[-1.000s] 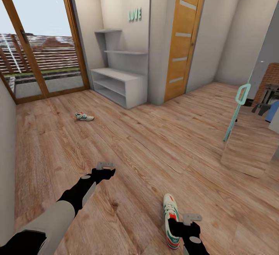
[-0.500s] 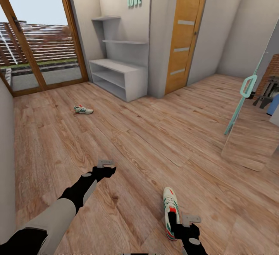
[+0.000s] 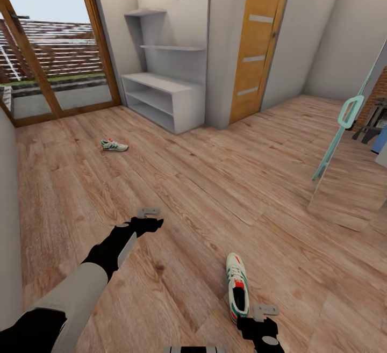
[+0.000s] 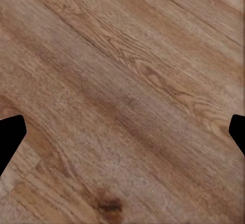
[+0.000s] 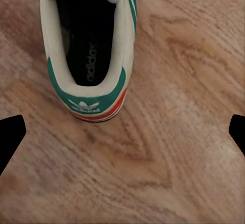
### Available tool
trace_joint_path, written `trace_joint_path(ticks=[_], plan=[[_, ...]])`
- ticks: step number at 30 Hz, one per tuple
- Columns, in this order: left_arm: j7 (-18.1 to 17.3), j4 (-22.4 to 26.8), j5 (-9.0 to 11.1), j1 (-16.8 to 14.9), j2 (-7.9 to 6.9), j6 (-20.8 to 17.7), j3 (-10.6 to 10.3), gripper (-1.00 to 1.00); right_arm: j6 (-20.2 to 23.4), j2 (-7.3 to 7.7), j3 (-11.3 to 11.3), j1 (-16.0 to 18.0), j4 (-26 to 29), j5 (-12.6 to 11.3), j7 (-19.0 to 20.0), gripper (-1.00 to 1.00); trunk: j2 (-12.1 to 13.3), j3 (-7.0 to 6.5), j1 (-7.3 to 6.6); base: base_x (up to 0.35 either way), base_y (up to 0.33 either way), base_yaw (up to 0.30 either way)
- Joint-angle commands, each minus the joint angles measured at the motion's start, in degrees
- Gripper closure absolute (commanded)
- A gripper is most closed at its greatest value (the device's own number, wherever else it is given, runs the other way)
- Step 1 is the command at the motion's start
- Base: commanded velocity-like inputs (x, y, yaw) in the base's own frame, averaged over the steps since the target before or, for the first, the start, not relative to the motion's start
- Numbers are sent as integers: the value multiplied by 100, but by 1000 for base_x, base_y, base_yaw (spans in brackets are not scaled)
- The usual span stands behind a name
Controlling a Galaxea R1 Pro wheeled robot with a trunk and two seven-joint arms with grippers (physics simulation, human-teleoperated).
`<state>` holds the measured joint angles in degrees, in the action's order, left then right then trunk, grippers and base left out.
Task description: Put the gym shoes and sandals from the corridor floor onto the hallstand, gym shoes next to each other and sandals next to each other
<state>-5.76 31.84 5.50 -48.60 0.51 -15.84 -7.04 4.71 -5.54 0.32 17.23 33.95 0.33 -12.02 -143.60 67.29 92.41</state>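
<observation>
One gym shoe (image 3: pixel 236 286), cream with green stripes and a green heel, lies on the corridor floor (image 3: pixel 204 197) close to me, toe pointing away. My right gripper (image 3: pixel 262 322) hovers open just behind its heel (image 5: pixel 94 98), touching nothing. The other gym shoe (image 3: pixel 114 145) lies far off to the left, near the hallstand (image 3: pixel 161 100), a pale grey bench with two shelf tiers and wall shelves above. My left gripper (image 3: pixel 146 223) is open over bare planks (image 4: pixel 122 101). The sandals are out of view.
A wooden door (image 3: pixel 258 47) stands right of the hallstand. A glazed, wood-framed door (image 3: pixel 54 47) fills the left back wall. A panel with a teal handle (image 3: pixel 349 114) juts in at the right. A grey wall (image 3: pixel 8 224) runs close on my left.
The head view has shifted, so the room sits higher in the picture. My right gripper has drawn back from over the near gym shoe's heel to just behind it.
</observation>
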Motion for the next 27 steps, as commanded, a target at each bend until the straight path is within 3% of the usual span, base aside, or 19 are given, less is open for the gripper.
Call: trace_joint_path(ticks=[1, 9, 23, 27], plan=[[5, 31, 57, 3, -6, -54, -15, -100, 38, -1, 6, 0, 9, 5, -22, -100, -2, 5, -1, 0, 0, 0], [5, 117, 57, 31, -34, -112, -10, -100, 35, 1, 11, 0, -14, 4, -20, -100, -2, 5, -1, 0, 0, 0], [5, 121, 57, 52, -37, -129, -17, -100, 29, 1, 20, 0, -13, -6, -16, -100, -21, 315, 35, 0, 0, 0], [5, 121, 56, 52, -35, -130, -6, -100, 30, -8, 25, 0, -12, -6, -19, -100, -21, 315, 35, 0, 0, 0]])
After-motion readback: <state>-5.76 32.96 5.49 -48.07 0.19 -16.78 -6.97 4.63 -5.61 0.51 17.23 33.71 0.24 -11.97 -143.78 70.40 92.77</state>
